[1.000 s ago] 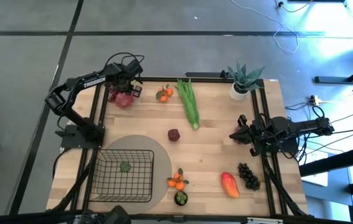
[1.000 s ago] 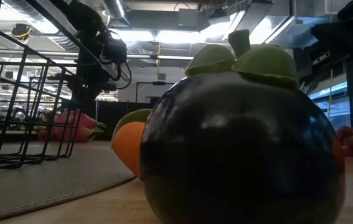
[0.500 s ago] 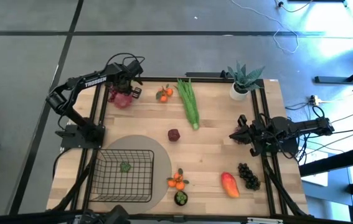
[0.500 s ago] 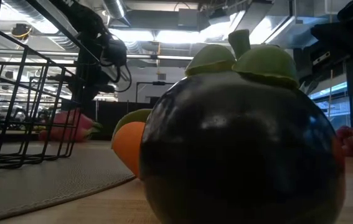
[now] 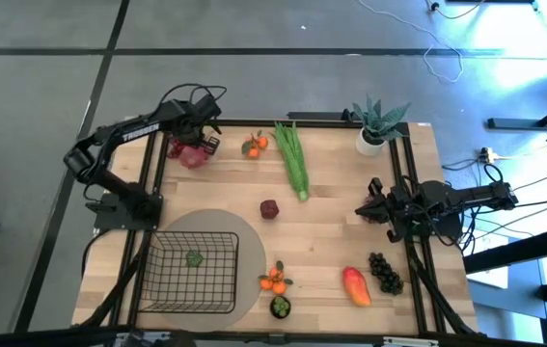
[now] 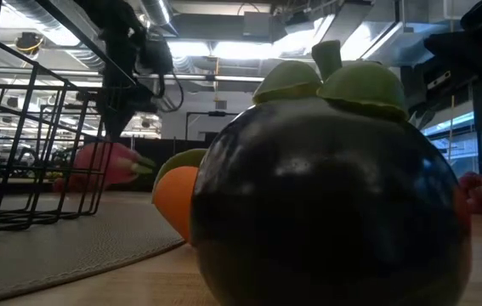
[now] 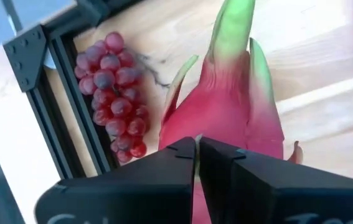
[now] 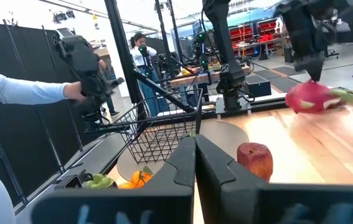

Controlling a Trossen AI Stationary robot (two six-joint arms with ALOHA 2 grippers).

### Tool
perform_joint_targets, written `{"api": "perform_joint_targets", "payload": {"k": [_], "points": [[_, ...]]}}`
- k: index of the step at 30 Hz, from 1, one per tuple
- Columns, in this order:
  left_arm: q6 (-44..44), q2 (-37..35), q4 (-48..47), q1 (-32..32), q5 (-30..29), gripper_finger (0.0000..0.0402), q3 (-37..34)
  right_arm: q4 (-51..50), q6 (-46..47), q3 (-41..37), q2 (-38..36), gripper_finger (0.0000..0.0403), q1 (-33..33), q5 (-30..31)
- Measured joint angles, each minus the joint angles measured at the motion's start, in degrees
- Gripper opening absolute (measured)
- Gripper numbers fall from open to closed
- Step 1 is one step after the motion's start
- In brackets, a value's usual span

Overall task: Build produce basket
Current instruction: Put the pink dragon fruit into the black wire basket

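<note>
Pinching pink dragon fruit point(image 5: 192, 154), left hand point(image 5: 194, 142) at far-left table corner; right hand point(image 5: 363, 209) pressed together.

Black wire basket point(image 5: 194, 274) holds one green item point(image 5: 194, 258); produce lies scattered around.

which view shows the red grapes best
The left wrist view: the red grapes lie close beside the dragon fruit. The high view hides them; the low and right wrist views don't show them clearly.
</note>
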Motion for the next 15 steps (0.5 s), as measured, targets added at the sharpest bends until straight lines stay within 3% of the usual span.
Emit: {"api": "perform_joint_targets", "payload": {"k": [8,15], "points": [[-2.8,-12.6,-0.6,-8.0,-0.1,0.0,0.0,-0.5,0.0,0.0,0.0,0.0,0.0,0.0],[-5.9,-23.9,-0.8,-19.1,-0.1,0.0,0.0,-0.5,-0.9,0.0,0.0,0.0,0.0,0.0]]}}
